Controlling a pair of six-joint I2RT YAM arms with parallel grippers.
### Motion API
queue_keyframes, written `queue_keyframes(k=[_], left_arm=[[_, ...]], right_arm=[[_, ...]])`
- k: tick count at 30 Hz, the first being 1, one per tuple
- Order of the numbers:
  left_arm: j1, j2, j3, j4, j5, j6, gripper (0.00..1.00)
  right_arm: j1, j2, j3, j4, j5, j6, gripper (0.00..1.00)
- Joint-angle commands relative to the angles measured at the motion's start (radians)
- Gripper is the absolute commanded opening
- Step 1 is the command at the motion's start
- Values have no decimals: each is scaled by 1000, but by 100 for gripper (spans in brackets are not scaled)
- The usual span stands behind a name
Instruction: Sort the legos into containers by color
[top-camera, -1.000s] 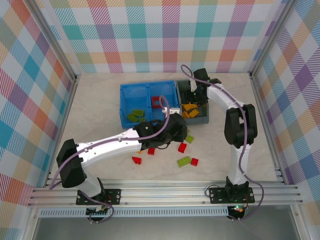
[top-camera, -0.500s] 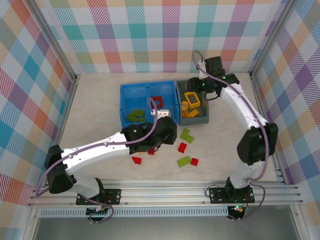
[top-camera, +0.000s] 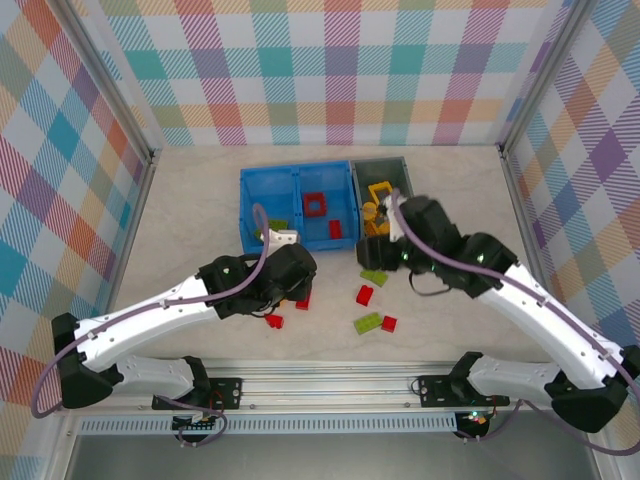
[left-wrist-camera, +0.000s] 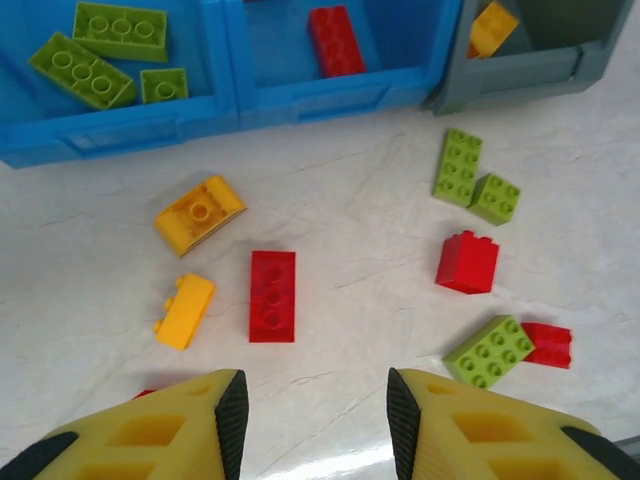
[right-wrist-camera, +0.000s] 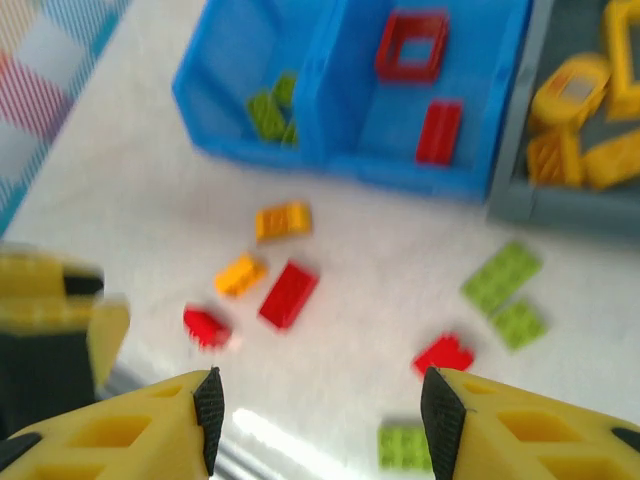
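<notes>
Loose legos lie on the table in front of the containers: a red brick (left-wrist-camera: 272, 295), a yellow brick (left-wrist-camera: 185, 310), an orange piece (left-wrist-camera: 200, 213), two green bricks (left-wrist-camera: 457, 165), a red block (left-wrist-camera: 467, 262) and a green brick (left-wrist-camera: 488, 350). My left gripper (left-wrist-camera: 312, 420) hangs open above bare table, just near of the red brick. My right gripper (right-wrist-camera: 320, 420) is open too, high over the loose legos, and its view is blurred. The blue bin (top-camera: 248, 225) holds green legos (left-wrist-camera: 100, 60) on the left and a red frame (top-camera: 316, 205) on the right. The grey bin (top-camera: 400, 170) holds yellow pieces (top-camera: 380, 192).
Checked walls and metal posts close off the table on three sides. The aluminium rail (top-camera: 330, 385) with both arm bases runs along the near edge. Both forearms reach in over the table's front half, the left wrist (top-camera: 280, 275) close to the right wrist (top-camera: 415, 245).
The right arm has swung back from over the grey bin toward the table's middle. The left arm has drawn back to the left and nearer. A yellow frame came into sight in the grey bin.
</notes>
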Motion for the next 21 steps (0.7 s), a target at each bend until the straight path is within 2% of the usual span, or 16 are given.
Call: queue_keyframes(k=[1,3,6,11,15,21], left_arm=[[11,46,-22,6,90,23,44],[1,92,-32,75,151,30,44],[-46,176,-34,186,188,64,44],[-126,367,19,277,258,275,56],[-129,462,64,227,225,341,57],[-103,409,50,196,168,274,63]], right_arm=[[121,-48,-59,-143,144,205,57],[161,-80,-90,-213,201,285,57],[165,-132,-147,-266,217,353,57],[165,-201,-146,-363,289,405,59],[165,-255,-124,-379,340,408,60],[165,-259,-140,-352,342,391,62]])
